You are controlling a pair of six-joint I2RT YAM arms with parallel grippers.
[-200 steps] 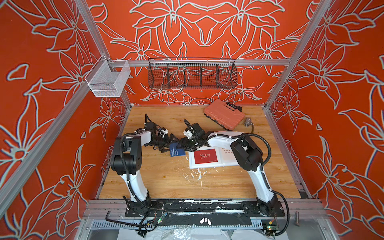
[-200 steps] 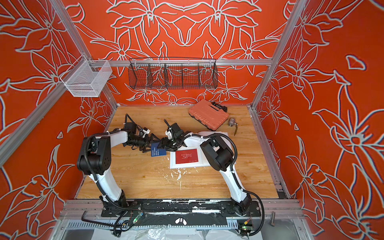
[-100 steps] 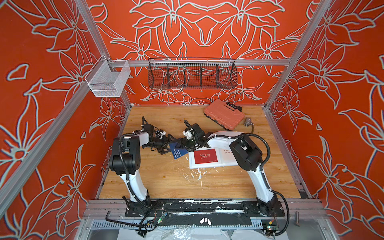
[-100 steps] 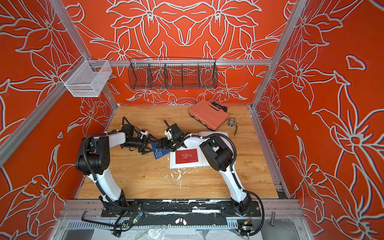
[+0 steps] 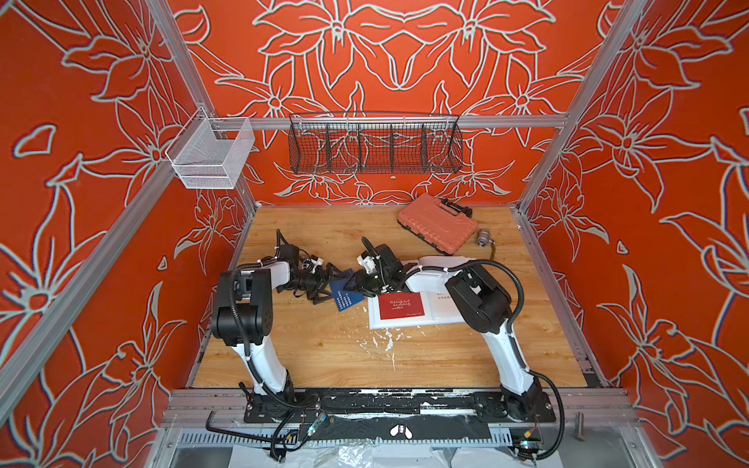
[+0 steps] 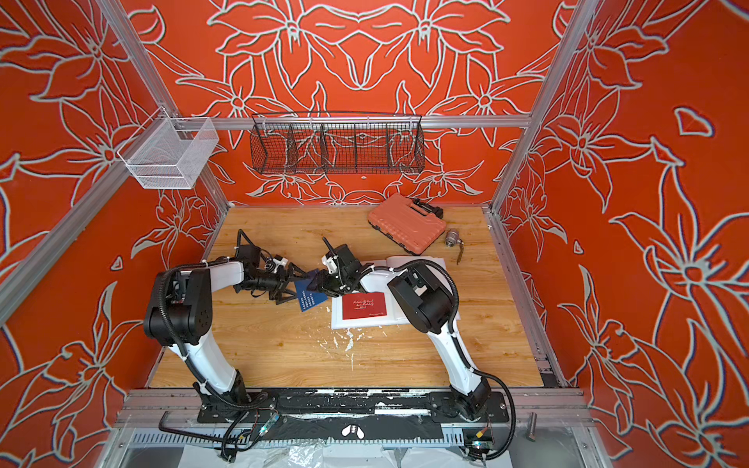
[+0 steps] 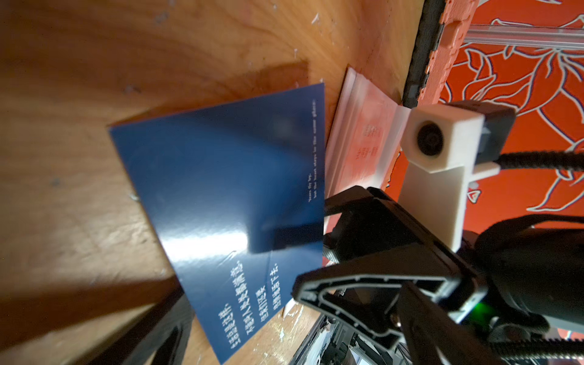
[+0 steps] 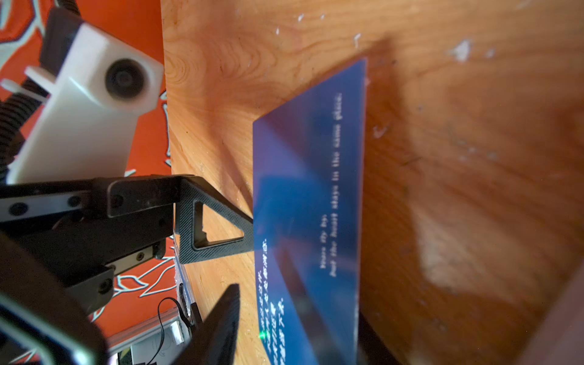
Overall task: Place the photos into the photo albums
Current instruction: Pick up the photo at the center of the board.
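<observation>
A navy blue photo (image 5: 346,295) (image 6: 310,300) stands tilted on the wood, just left of the open white photo album (image 5: 376,318) (image 6: 339,320). A dark red photo (image 5: 401,306) lies on the album's left page. My right gripper (image 5: 353,285) (image 8: 297,341) reaches in from the album side. Its jaws are partly closed with the navy photo (image 8: 309,189) between them, and a gap shows beside one finger. My left gripper (image 5: 324,283) (image 7: 240,303) faces it, open wide, with one fingertip (image 8: 246,240) against the navy photo's (image 7: 221,189) edge. The album's right page is mostly hidden under the right arm.
An orange ribbed case (image 5: 437,223) lies at the back right with a small metal fitting (image 5: 482,238) beside it. White flecks (image 5: 385,340) dot the wood in front of the album. A black wire basket (image 5: 375,144) and a white mesh basket (image 5: 210,156) hang on the walls.
The right gripper's jaws have narrowed round the navy photo. The left gripper has stayed open and has barely shifted.
</observation>
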